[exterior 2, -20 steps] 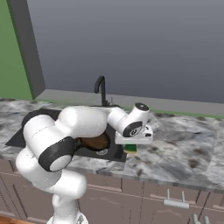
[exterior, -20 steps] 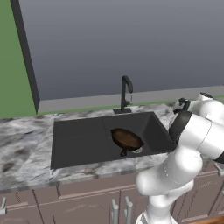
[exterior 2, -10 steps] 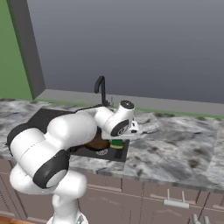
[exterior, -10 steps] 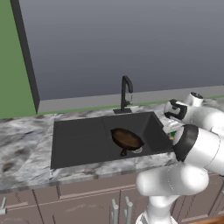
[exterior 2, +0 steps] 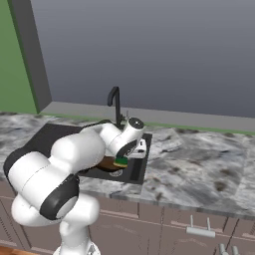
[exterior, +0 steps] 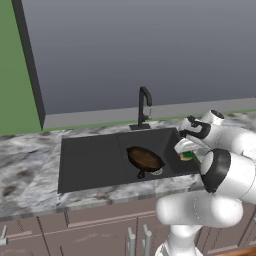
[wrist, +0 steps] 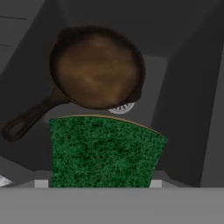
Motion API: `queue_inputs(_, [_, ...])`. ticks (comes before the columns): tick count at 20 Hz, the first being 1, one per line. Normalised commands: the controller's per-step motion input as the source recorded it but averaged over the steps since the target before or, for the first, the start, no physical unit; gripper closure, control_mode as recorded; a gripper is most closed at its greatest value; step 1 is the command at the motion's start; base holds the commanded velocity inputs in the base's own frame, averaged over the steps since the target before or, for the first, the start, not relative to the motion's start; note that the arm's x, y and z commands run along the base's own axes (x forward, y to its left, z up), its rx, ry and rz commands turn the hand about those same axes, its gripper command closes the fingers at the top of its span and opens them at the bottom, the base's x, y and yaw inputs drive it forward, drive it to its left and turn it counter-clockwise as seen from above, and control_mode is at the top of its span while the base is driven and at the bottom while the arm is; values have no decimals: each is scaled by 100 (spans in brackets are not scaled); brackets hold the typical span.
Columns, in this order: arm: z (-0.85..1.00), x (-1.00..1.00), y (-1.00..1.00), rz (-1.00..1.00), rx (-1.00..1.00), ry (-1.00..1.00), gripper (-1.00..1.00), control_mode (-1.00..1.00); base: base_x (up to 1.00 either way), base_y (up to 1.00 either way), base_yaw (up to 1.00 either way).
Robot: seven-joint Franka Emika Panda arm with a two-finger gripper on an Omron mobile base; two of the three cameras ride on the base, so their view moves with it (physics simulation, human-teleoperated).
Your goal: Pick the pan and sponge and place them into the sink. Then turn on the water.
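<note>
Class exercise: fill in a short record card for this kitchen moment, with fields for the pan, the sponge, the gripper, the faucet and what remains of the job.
pan: lying in the sink, over the drain, handle toward the front
sponge: green face showing, held above the basin near the pan
gripper: closed on the sponge over the sink's right end
faucet: no water running
remaining: release sponge into sink, then turn on water
</note>
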Motion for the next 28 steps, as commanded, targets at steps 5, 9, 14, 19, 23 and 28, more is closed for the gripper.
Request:
queue_inputs(5, [-2,42,32,1,6,2,100,-100,0,0,0])
queue_inputs(9, [-8,38,28,5,8,5,100,-100,0,0,0])
queue_inputs(14, [-23,22,22,10,7,0,100,-100,0,0,0])
queue_inputs(19, [-26,19,26,7,9,-4,100,-100,0,0,0])
queue_inputs(23, [-25,16,25,6,9,-6,100,-100,0,0,0])
queue_inputs(28, [-15,27,27,4,5,-1,100,-100,0,0,0])
